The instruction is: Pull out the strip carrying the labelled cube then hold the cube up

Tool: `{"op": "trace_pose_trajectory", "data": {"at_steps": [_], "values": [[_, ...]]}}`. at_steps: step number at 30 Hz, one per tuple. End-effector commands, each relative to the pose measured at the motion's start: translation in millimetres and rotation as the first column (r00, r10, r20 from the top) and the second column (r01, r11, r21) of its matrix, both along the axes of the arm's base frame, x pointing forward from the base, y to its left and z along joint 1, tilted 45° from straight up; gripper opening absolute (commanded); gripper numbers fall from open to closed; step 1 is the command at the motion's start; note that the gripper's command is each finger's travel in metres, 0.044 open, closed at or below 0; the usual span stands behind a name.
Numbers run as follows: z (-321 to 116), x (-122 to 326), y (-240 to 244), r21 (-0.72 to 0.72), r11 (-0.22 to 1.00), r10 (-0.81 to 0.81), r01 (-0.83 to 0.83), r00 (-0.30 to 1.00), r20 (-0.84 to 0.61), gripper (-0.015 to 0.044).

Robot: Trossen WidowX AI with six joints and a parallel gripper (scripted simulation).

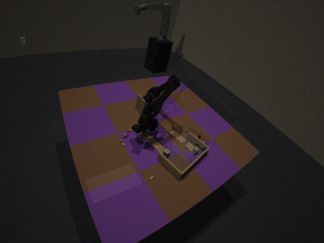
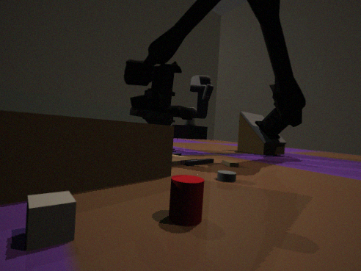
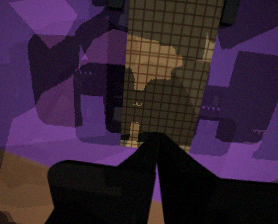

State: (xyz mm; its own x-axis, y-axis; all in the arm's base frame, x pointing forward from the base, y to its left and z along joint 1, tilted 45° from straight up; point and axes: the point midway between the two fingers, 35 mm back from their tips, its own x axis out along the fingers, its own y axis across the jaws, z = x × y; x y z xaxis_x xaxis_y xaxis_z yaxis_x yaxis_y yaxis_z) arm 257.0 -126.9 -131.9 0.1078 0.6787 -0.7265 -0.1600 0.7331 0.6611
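A long pale strip [image 1: 155, 142] [image 3: 170, 25] runs unbroken, as far as it shows, out of the wooden tray's open side. A small pale cube [image 1: 166, 152] with a dark mark on top is at its tray end. Another strip shows as two pieces [image 1: 180, 138] [image 1: 189, 146] with a gap between them; a second pale cube [image 1: 195, 150] with a mark stands at its far end. The marks are too small to read. My gripper [image 3: 157, 137] is shut, its tips over or at the long strip's outer end; nothing shows between them. Contact is unclear.
The tray's wooden walls [image 1: 171, 166] [image 2: 84, 154] stand around the cubes. A red cylinder [image 1: 199, 136] [image 2: 186, 200], a white block [image 2: 50, 220] and a grey disc [image 2: 227, 176] are outside it. A wedge [image 1: 141, 104] [image 2: 252, 136] stands near the arm. Small blocks [image 1: 125, 135] lie left of the gripper.
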Motion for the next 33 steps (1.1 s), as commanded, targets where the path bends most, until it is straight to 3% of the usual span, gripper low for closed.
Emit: {"op": "trace_pose_trajectory", "data": {"at_steps": [1,33], "values": [[-4,-15,7,0.01,1.0,0.016,-0.016,0.999,-0.032,0.0],[-11,-64,4,0.008,1.0,0.016,-0.016,0.999,-0.035,0.0]]}}
